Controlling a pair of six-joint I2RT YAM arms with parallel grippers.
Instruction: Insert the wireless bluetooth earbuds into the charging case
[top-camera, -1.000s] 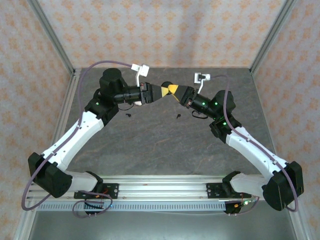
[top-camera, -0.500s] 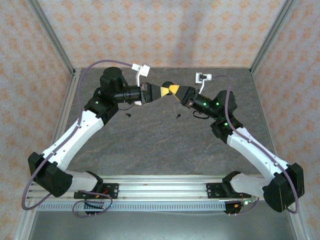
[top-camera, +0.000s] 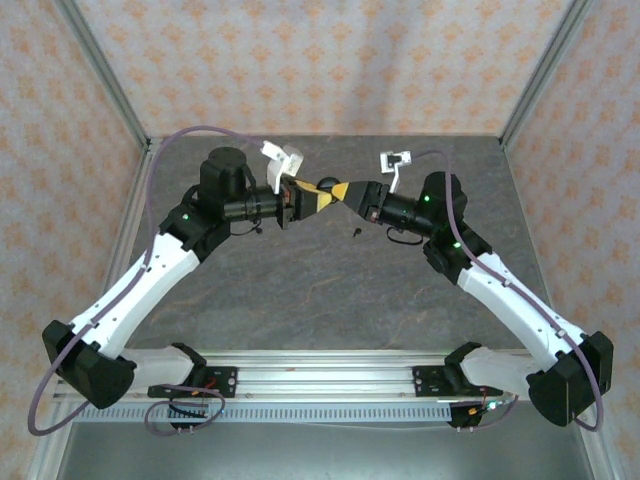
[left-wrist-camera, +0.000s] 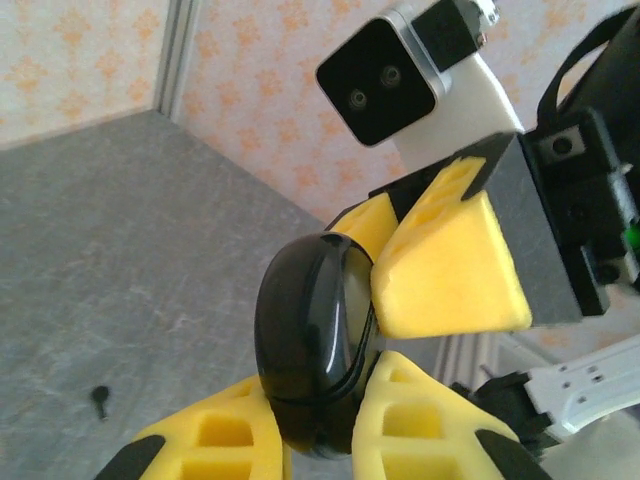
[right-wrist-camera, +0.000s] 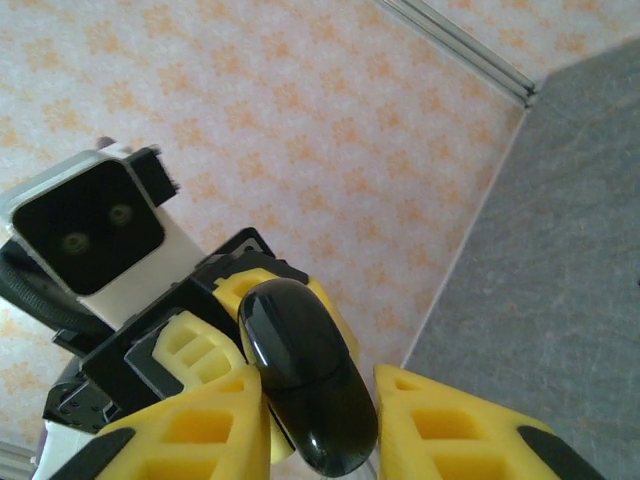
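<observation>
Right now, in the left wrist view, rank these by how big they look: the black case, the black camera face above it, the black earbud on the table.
1. black case, largest, though nearest the lens.
2. black camera face, clearly smaller.
3. black earbud, tiny, farthest away.

The black charging case (right-wrist-camera: 300, 385) sits between two pairs of yellow jaws.

Dark grey, stone-patterned table (top-camera: 320, 290), faint pale veining across its bare middle, aluminium rail (top-camera: 330, 375) running along its six o'clock edge, two tiny black earbuds (top-camera: 357, 232) lying loose, one just off centre toward two o'clock, the other further left
</observation>
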